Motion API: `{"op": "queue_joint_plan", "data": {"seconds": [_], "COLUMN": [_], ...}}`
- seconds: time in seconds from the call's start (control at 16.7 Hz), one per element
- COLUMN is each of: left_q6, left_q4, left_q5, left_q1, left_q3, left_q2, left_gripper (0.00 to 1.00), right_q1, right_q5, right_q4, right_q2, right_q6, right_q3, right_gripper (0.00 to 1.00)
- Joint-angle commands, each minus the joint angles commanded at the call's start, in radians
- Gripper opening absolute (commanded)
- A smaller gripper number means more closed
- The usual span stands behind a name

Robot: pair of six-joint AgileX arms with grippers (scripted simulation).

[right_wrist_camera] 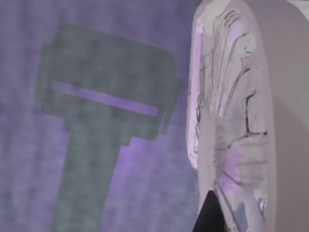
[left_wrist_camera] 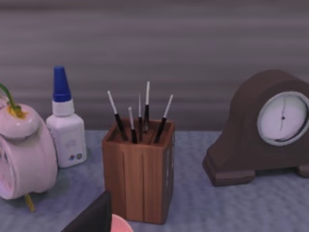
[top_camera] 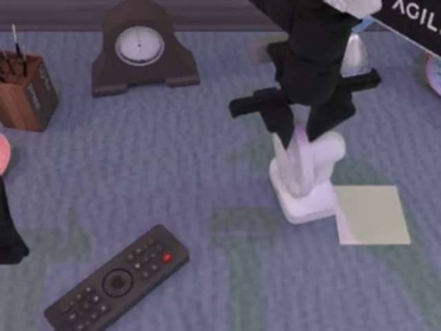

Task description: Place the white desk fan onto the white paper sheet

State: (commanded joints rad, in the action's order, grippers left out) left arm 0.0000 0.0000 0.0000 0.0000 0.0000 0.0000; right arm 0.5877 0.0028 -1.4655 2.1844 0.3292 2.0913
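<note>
White plastic of the white desk fan (top_camera: 309,172) is partly hidden from you under the right hand (top_camera: 300,131), whose fingers straddle the grille head and grip it; its base stands on the table (top_camera: 172,172) touching the left edge of the white paper sheet (top_camera: 372,214). Your left hand, cut off at the top view's left edge, cannot be judged. Grey-blue woven cloth covers the table.

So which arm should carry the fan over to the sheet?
The right. Its gripper is already down over the white desk fan, fingers straddling the head, with the white paper sheet just beside it. The left arm sits parked at the table's far left edge.
</note>
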Motion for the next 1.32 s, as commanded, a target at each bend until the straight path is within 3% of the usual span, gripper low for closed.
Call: {"op": "queue_joint_plan", "data": {"seconds": [0.48, 0.72, 0.96, 1.32], "left_q6": [0.000, 0.000, 0.000, 0.000], "left_q4": [0.000, 0.000, 0.000, 0.000], "left_q5": [0.000, 0.000, 0.000, 0.000], "left_q1": [0.000, 0.000, 0.000, 0.000], "left_q3": [0.000, 0.000, 0.000, 0.000], "left_q2": [0.000, 0.000, 0.000, 0.000], "left_gripper": [1.00, 1.00, 1.00, 1.00], "right_q1": [-0.003, -0.018, -0.060, -0.147], "right_q5": [-0.001, -0.001, -0.003, -0.007], "right_q4": [-0.072, -0.073, -0.059, -0.012], "right_q2": [0.003, -0.012, -0.064, -0.194], "right_q6": [-0.001, -0.105, -0.366, -0.956], "right_q3": [0.075, 0.042, -0.037, -0.203], "right_gripper": [0.00, 0.00, 0.00, 0.00]}}
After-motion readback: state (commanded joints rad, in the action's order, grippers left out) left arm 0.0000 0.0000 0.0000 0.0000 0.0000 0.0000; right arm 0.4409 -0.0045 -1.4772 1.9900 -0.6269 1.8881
